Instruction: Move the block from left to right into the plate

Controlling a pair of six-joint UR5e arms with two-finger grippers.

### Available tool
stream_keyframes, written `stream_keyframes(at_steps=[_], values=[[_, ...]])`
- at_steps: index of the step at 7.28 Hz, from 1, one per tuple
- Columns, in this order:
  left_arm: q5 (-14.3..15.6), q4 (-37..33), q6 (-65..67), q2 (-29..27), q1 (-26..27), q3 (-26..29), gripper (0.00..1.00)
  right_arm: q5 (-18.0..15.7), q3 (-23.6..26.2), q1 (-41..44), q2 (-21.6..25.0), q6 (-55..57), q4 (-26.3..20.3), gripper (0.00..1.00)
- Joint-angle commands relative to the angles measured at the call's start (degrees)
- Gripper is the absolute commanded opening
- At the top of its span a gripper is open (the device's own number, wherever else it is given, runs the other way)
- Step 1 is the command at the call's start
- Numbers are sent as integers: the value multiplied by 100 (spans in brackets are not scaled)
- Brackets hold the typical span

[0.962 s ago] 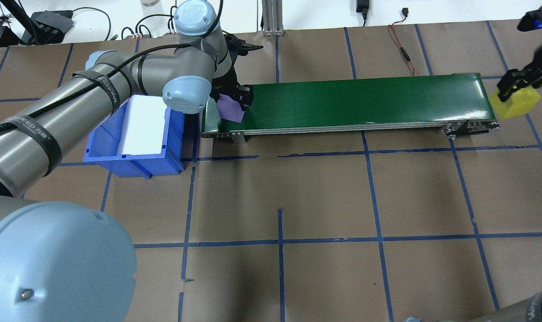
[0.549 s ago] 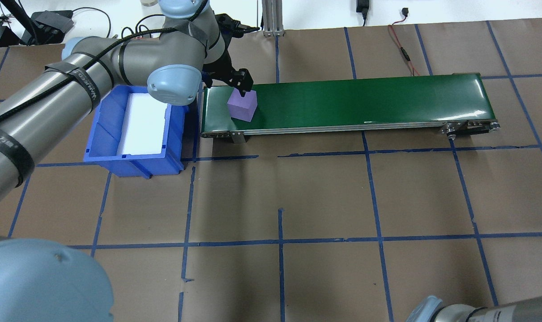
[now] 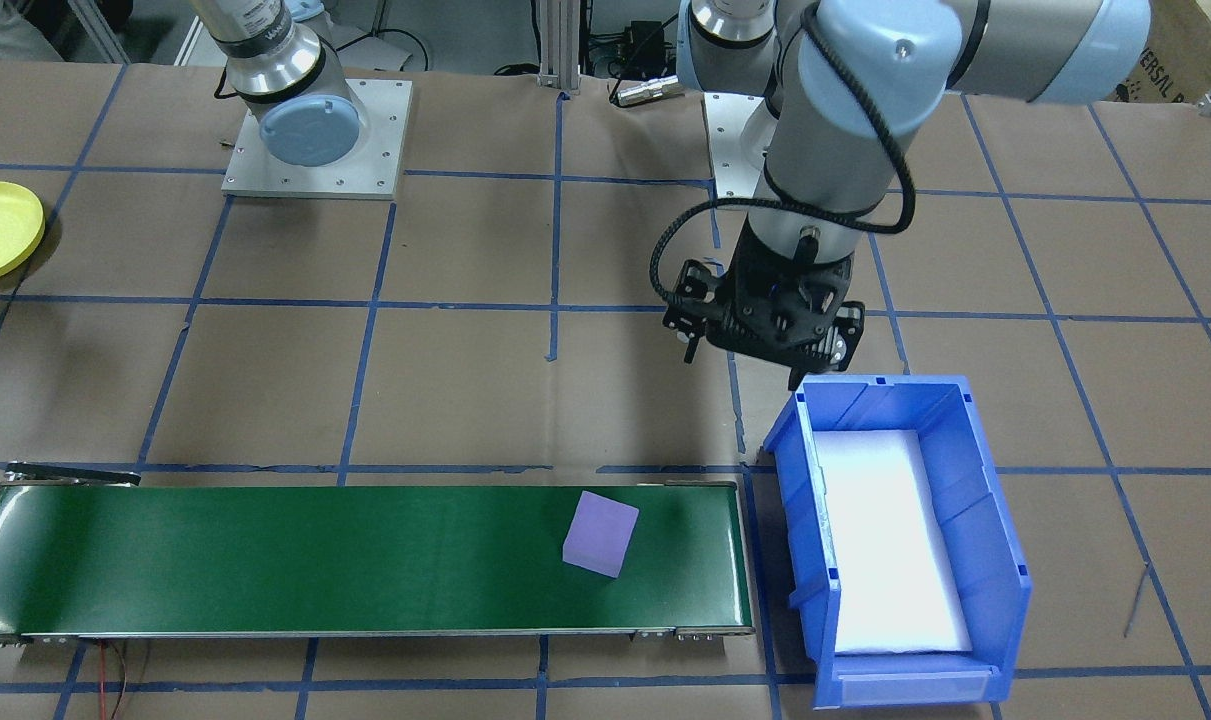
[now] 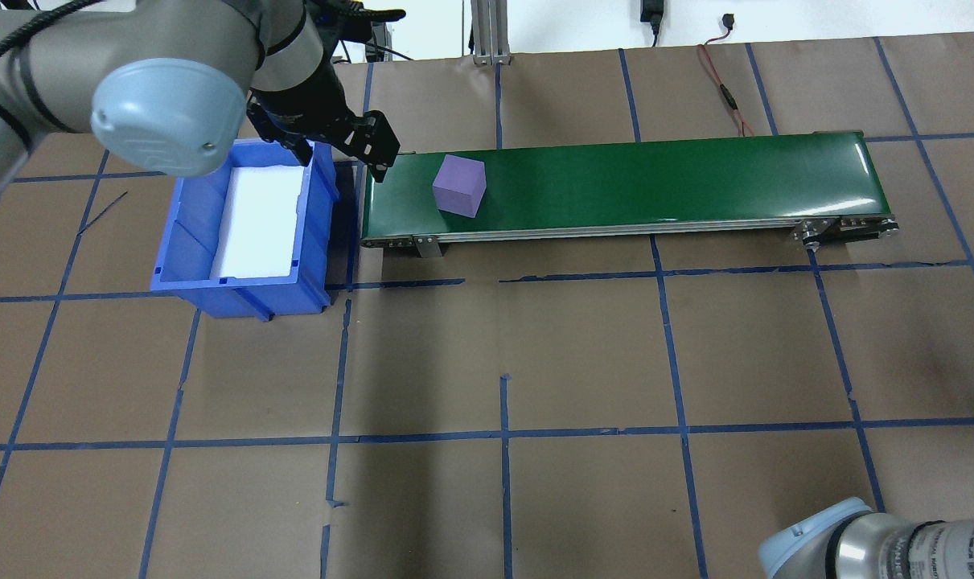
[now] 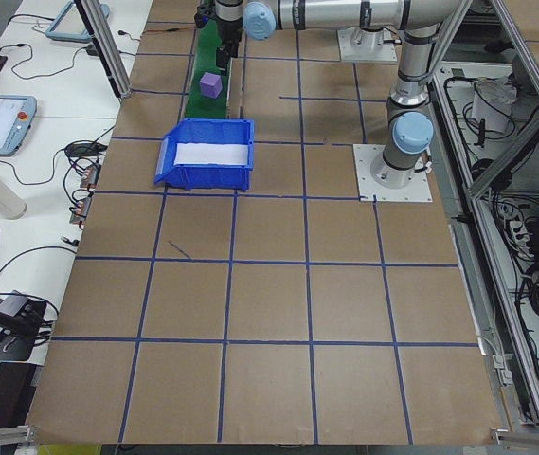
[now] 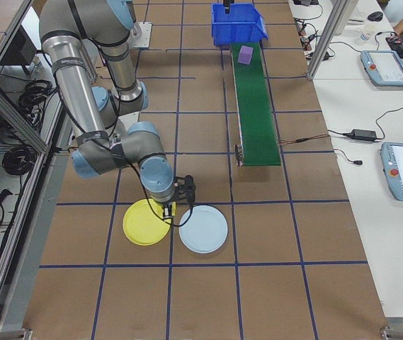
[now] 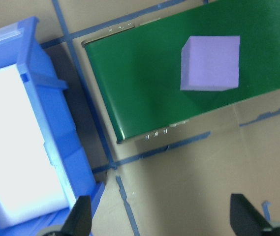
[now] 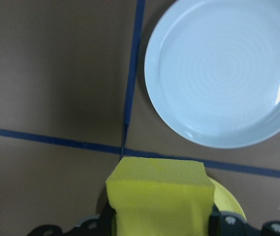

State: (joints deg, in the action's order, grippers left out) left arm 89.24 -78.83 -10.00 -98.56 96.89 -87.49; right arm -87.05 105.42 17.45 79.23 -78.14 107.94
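Lowering yellow block (image 8: 160, 196) onto yellow plate (image 6: 145, 222).
Right gripper (image 8: 162, 223) clamped on block, plate's rim peeking beneath it; centre over plate, clear of pale blue plate (image 8: 223, 71), before release. Left gripper (image 7: 159, 221), fingers apart, empty; purple block (image 4: 459, 186) far from plate.

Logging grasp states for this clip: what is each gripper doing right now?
Left gripper: open, empty, off the purple block.
Right gripper: shut on the yellow block, over the yellow plate.
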Motion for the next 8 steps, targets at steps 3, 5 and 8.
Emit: stream_keyframes(at_steps=[3,5,8], values=[[-2,-741,23,760,-170,-208,100,338,1102,-1077,-38,-721,867,14],[85,-518,50,786,-189,-295,100,817,1103,-1060,-74,-589,956,51],[112,-879,956,804,-188,-180,100,989,893,-528,-57,-66,948,100]])
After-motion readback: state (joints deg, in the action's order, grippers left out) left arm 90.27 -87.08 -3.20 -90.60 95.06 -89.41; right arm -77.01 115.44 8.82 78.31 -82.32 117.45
